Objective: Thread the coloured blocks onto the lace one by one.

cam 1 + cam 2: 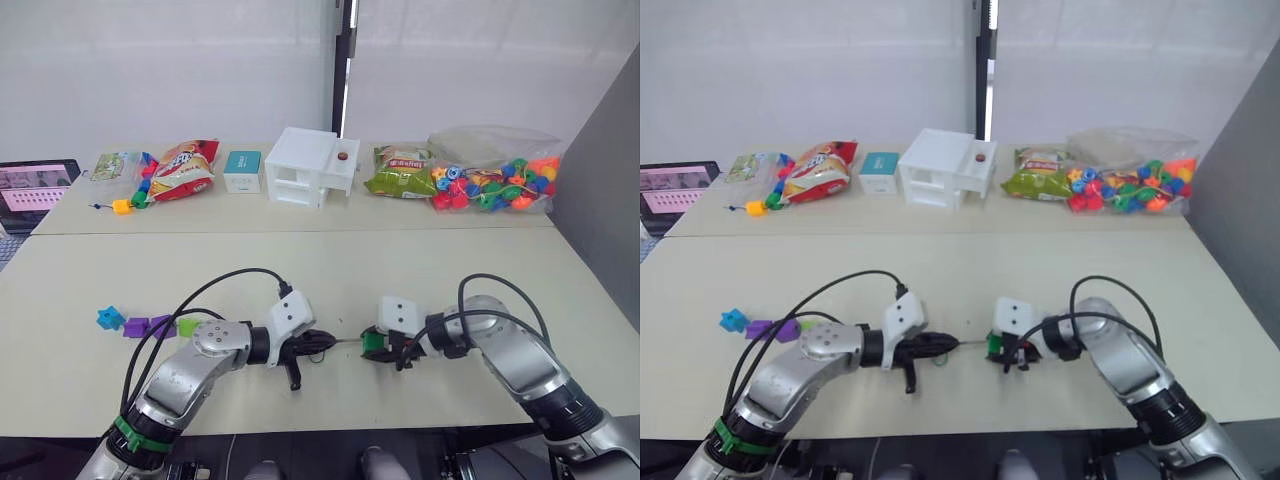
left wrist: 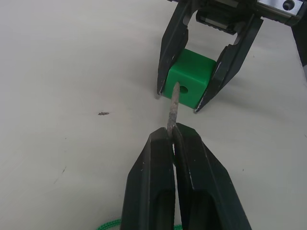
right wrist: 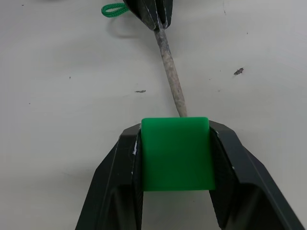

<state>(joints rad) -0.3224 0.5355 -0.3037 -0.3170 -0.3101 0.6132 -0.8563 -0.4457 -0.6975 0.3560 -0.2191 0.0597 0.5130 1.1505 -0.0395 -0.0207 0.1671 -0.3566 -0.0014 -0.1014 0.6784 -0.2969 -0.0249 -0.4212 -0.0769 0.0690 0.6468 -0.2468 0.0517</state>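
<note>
I see my left gripper (image 2: 171, 135) pinching the lace (image 2: 173, 104) by its stiff tip. My right gripper (image 3: 175, 139) squeezes a green block (image 3: 176, 153) low over the table (image 1: 330, 270). The tip touches the block by its hole.

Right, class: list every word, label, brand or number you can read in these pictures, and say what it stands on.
None can be read for certain.
Red and orange snack bag: printed wording, too small.
Green snack bag: red label with white characters, too blurred.
Small teal and white box: marks too small.
Laptop screen: contents unreadable.
</note>
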